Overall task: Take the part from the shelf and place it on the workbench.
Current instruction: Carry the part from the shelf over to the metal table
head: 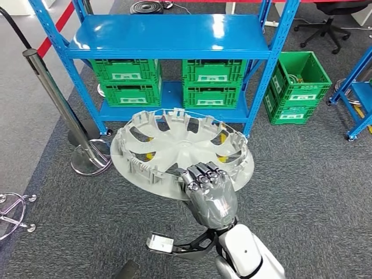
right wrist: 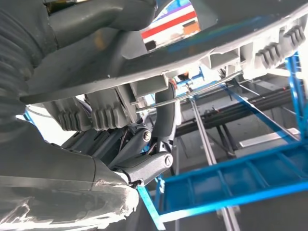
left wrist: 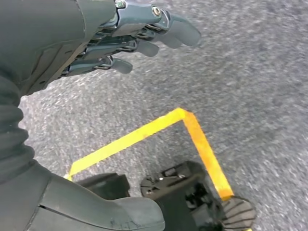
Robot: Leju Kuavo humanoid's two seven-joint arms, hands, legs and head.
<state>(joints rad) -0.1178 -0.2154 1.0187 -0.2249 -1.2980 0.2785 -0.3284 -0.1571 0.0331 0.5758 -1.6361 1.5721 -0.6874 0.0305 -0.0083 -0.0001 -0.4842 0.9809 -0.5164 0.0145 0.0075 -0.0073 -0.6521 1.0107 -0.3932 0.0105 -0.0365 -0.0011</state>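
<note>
I am seeing the left hand [left wrist: 109, 43] hanging over grey carpet [left wrist: 254, 72], fingers [left wrist: 181, 31] apart and gripping nothing. The hubcap [head: 175, 145] is riding in the air in front of the blue shelf [head: 171, 35], inner face up. The right hand [head: 210, 192] is gripping its near rim, fingers [head: 204, 174] clamping the edge.
</note>
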